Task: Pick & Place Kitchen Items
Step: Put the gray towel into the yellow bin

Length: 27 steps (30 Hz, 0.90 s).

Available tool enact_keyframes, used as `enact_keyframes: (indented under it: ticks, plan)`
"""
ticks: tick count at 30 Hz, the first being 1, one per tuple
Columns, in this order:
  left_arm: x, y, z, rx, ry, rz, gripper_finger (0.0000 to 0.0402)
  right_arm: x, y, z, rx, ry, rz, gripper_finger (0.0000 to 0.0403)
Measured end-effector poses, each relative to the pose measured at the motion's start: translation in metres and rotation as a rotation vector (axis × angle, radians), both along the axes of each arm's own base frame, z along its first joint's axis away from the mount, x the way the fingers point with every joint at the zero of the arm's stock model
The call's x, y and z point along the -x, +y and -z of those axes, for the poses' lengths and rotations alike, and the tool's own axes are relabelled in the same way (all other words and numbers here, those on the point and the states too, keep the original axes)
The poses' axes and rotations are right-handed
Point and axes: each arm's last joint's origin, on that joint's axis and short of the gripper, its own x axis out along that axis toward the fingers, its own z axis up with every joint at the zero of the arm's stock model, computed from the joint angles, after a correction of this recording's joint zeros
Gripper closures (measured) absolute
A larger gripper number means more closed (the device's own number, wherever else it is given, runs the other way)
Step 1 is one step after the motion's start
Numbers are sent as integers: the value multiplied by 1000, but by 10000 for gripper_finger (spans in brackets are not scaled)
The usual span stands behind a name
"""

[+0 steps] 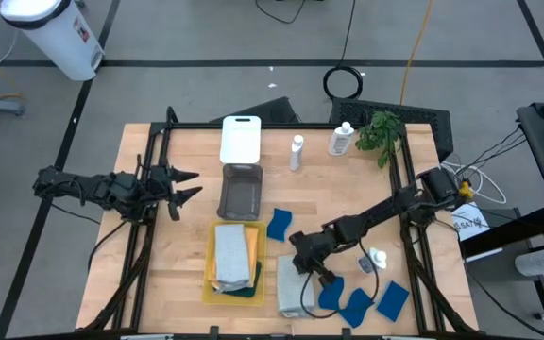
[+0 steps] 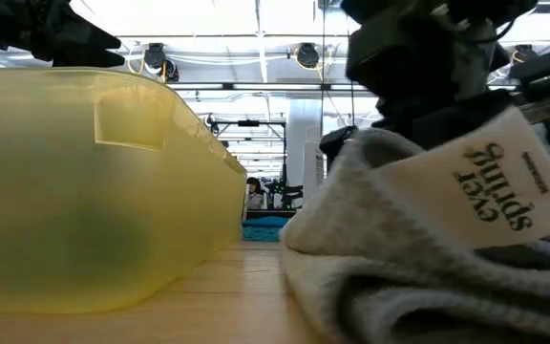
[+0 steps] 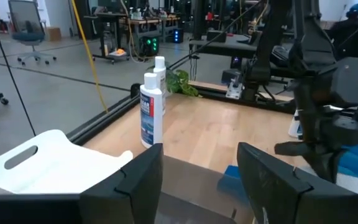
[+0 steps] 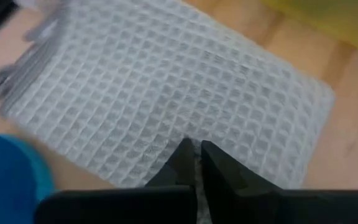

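A pale grey waffle cloth lies near the table's front edge, just right of the yellow tray. My right gripper is shut on it at its right side, seen close in the right wrist view. In the low view the cloth lies folded under the dark gripper, with its paper label showing. Folded cloths lie in the yellow tray. Blue sponges lie around the cloth. My left gripper hangs open at the left, beside the grey tray. My right gripper has its two fingertips closed together on the cloth's waffle surface near one edge. It comes slanting down from the table's right side. That part of the cloth lies flat on the table.
A white cutting board lies at the back. Two white bottles stand there, and a third stands by the right arm. A green plant is at the back right. More blue sponges lie at the front right.
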Motion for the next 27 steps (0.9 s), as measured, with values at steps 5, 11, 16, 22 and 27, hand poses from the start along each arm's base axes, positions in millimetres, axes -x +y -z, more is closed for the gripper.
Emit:
enact_keyframes:
  ticks: [5,11,16,22,27]
  plan:
    - [0,0,0,-5,-1,1,192,5,-17,-4,134,54,196,401]
    - [0,0,0,-6,-1,1,192,16,-38,-13,245,135,482,402]
    - [0,0,0,-3,-1,1,192,21,-43,-27,263,113,547,402]
    - [0,0,0,-8,-1,-3,192,28,-21,-35,215,96,312,402]
    - [0,0,0,-6,-2,-7,192,25,-14,-7,305,87,152,403]
